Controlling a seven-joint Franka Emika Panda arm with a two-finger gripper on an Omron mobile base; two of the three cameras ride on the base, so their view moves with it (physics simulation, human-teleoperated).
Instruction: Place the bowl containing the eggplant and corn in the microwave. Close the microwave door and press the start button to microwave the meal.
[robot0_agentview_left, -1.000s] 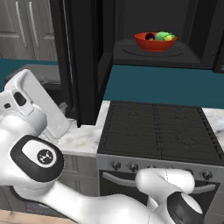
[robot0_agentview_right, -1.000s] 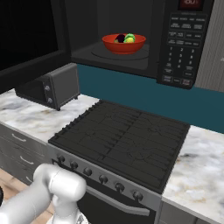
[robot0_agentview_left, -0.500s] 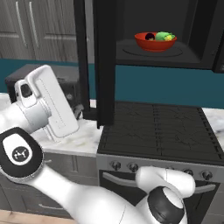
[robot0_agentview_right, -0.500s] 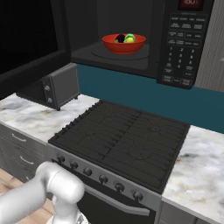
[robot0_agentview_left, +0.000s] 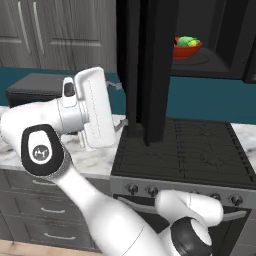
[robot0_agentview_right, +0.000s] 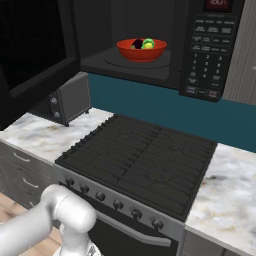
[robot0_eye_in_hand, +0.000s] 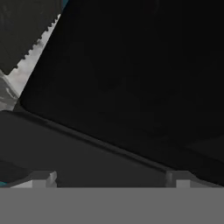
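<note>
Over the marble counter (robot0_agentview_right: 35, 137) and black stovetop (robot0_agentview_right: 142, 162), your gripper (robot0_eye_in_hand: 111, 179), jaws spread wide and empty, sits against the half-swung microwave door (robot0_agentview_left: 152, 65), so push it shut on the bowl (robot0_agentview_right: 141, 49) inside the microwave (robot0_agentview_right: 150, 40), then press start.

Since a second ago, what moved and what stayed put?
The microwave door swung further toward closing, pushed along by the arm, whose gripper is open against the door's black panel. The red bowl with the eggplant and corn stayed inside the microwave.
</note>
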